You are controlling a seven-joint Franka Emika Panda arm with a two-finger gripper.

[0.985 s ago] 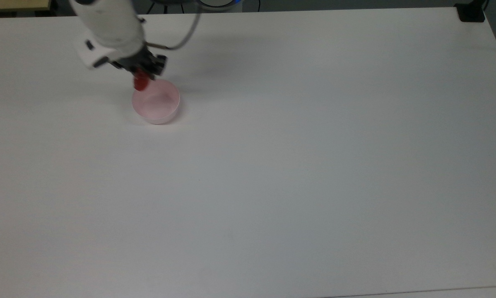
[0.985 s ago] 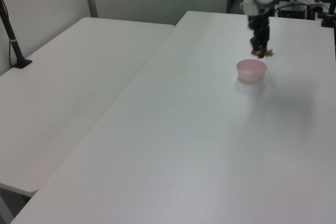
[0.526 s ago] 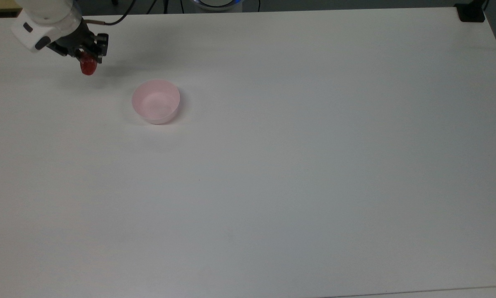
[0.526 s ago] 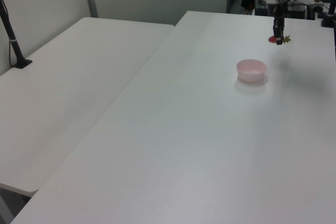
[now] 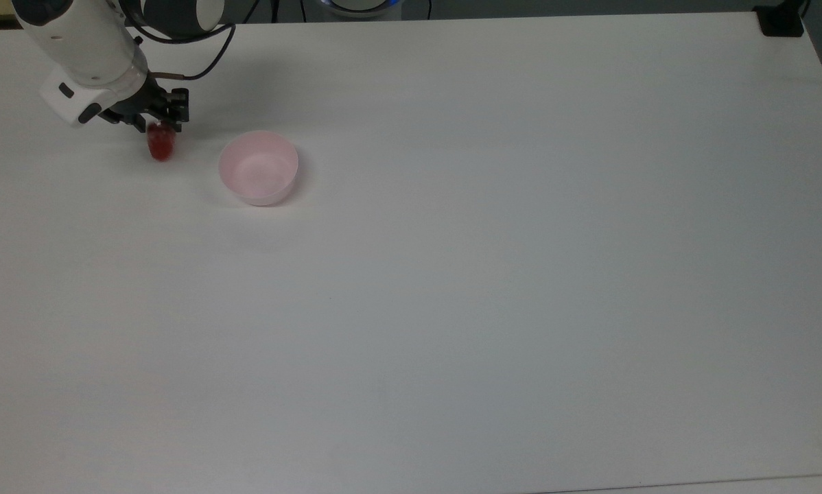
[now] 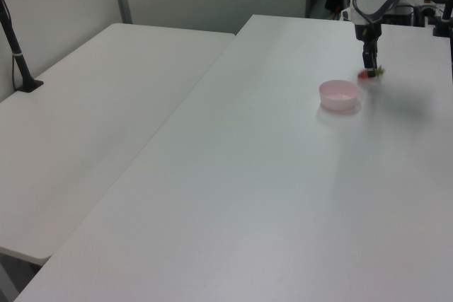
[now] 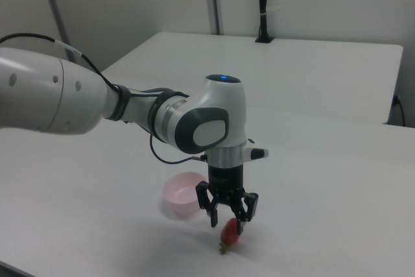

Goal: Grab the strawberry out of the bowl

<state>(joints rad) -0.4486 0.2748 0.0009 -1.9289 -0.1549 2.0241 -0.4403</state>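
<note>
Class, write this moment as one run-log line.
strawberry: on table, beside bowl | bowl: empty | gripper: open, above strawberry

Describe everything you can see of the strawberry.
The strawberry is a small glossy red toy fruit with a dark green leafy cap at its lower end in the right view. It looks like smooth plastic. It is outside the pink bowl, to the top view's left of it, low over or on the white table; contact cannot be judged. The gripper is right above it, jaws spread around its upper end.
</note>
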